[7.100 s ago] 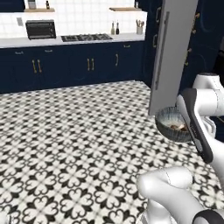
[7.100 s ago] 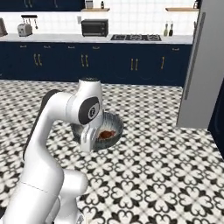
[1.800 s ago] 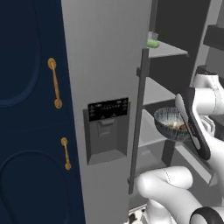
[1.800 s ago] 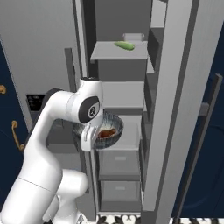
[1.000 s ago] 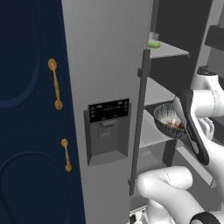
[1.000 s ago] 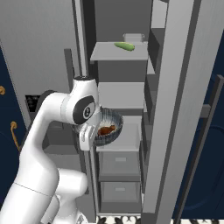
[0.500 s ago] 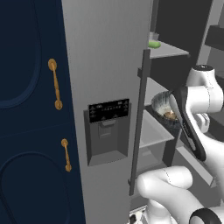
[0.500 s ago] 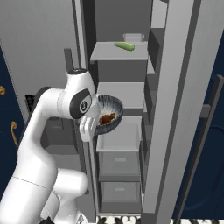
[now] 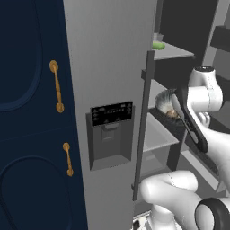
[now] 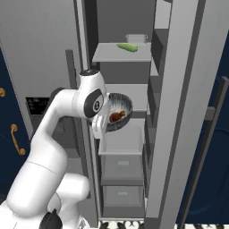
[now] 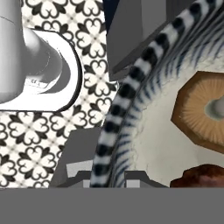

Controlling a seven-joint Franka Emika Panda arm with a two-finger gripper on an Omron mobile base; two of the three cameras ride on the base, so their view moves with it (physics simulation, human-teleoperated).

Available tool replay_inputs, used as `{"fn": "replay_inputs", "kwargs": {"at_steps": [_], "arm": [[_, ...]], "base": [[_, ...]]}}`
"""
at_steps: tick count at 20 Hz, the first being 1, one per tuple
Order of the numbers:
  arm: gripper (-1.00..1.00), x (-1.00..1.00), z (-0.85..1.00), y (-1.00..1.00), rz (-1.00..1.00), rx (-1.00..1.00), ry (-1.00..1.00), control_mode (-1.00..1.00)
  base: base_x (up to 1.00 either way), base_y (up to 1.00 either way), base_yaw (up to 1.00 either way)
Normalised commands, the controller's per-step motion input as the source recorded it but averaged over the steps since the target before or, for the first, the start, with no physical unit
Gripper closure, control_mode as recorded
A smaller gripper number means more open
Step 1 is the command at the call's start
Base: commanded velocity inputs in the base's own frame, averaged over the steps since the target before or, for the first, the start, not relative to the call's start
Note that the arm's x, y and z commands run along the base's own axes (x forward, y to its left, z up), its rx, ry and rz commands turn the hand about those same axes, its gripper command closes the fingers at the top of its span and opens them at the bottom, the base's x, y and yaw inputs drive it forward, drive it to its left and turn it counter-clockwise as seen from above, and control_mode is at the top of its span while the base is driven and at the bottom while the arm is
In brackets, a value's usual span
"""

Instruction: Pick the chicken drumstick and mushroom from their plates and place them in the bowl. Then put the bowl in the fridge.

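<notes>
Grey fridge shelves (image 10: 120, 136); green elongated vegetable (image 10: 127, 47) and pale rectangular container (image 10: 136, 38) on top shelf.

The white arm (image 10: 67, 116) is bent at the elbow, the forearm reaching forward at mid height. The gripper (image 11: 109, 177) seems clamped tight on the bowl (image 10: 117, 112) rim.
</notes>
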Motion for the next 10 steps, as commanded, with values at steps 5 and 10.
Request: {"fn": "replay_inputs", "kwargs": {"at_steps": [5, 10], "arm": [[1.00, 0.23, -0.23, -0.02, 0.01, 0.00, -0.21, -1.00], [1.00, 0.32, 0.00, 0.00, 0.00, 0.00, -0.11, -1.00]], "base": [[0.00, 0.00, 0.00], [0.00, 0.00, 0.00]]}}
